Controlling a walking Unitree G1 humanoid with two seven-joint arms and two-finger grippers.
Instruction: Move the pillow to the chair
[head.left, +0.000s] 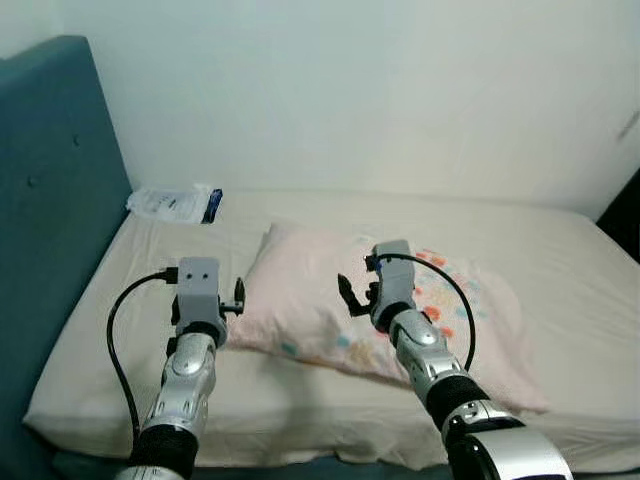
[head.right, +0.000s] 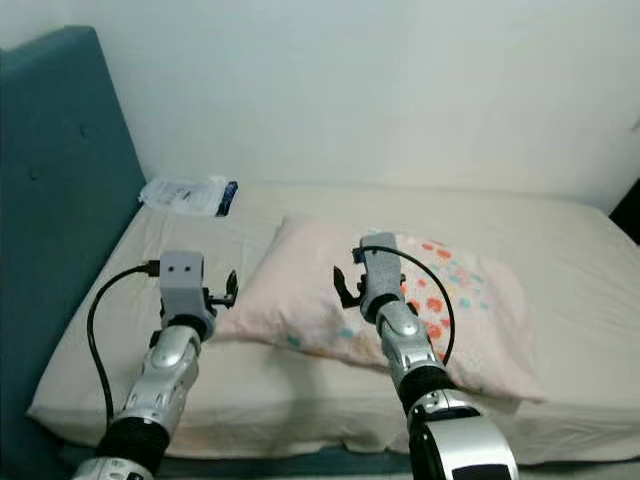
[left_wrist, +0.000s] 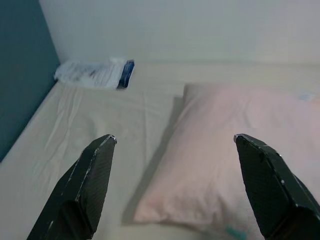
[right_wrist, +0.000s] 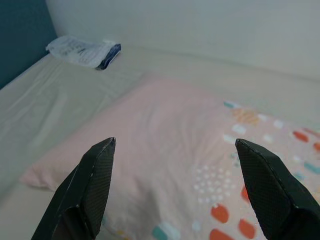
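Claws spread wide and holding nothing, the robot's two arms reach over a bed (head.left: 120, 370) toward the pale pink pillow (head.left: 310, 290) that lies at the centre of the frame. The left claw (left_wrist: 172, 145) hovers just off the pillow's near left corner, over bare sheet, while the right claw (right_wrist: 175, 145) hangs above the pillow's middle, near its patch of coloured dots. Neither appears to touch the fabric yet. A sound grasp would probably call for both claws to drop onto opposite ends of the pillow, the left closing on the corner edge and the right pinching a fold farther right, so the soft body lifts evenly rather than sagging from one point. A blue upholstered headboard (head.left: 50, 200) rises along the left of the frame, close beside the left arm, and a white wall (head.left: 350, 90) closes off the top; a white and blue packet (head.left: 178, 204) lies at upper left, well apart from the pillow. Open sheet runs to the right and along the near edge, which looks the freest way to draw the pillow back.
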